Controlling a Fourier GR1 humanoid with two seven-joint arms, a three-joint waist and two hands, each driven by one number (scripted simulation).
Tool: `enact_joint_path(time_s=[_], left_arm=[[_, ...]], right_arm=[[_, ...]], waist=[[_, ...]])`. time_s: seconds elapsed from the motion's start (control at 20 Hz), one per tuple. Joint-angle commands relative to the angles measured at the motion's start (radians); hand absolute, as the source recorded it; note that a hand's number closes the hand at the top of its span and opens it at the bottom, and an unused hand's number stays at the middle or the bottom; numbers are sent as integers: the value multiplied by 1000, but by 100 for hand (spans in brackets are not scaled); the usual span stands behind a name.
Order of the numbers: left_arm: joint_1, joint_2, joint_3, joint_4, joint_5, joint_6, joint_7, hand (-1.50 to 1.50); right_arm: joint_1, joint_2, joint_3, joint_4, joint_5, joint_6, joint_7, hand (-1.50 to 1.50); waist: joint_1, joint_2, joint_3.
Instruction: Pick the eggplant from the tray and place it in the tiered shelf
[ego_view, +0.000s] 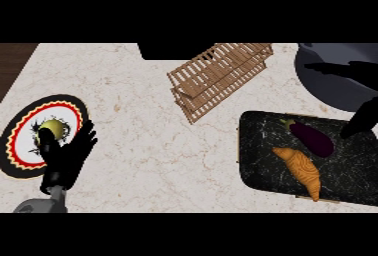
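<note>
Eggplant (311, 139) lying in the dark tray (258, 170) at roughly four o'clock on the counter (148, 150), toward the tray's upper middle, green stem end pointing to about ten o'clock, purple body running down toward four o'clock. Just below it, an orange croissant-like pastry (301, 171), tapering toward five o'clock; near the eggplant, touching or not unclear.

Wooden tiered shelf (218, 75) at twelve o'clock, slatted, set at a slant, well apart from the tray's top left corner.

Patterned plate (22, 150) at nine o'clock, red and yellow zigzag rim, with a small yellow-green round fruit (52, 126) on it.

Left hand (66, 157) at eight o'clock, overlapping the plate's right rim, fingers straight and spread, pointing up toward one o'clock, holding nothing; thumb close beside the fruit.

Right hand (362, 117) at three o'clock, at the frame's right edge above the tray's upper right corner, only dark shapes showing against a dark grey rounded object (325, 85); fingers apart or together cannot be told. Apart from the eggplant, to its right
</note>
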Motion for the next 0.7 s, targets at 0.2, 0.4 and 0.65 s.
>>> enact_joint_path(time_s=[0.2,0.4,0.65], left_arm=[[-27,3,33,-2,0,-22,39,0],[21,-16,29,-20,-35,-30,16,0],[28,-19,55,-28,-37,-44,21,0]], right_arm=[[36,70,56,-75,140,25,120,-150],[154,45,-3,-215,173,32,133,-150],[169,85,-23,-148,284,-20,130,-150]], waist=[[3,2,0],[-5,1,0],[-1,2,0]])
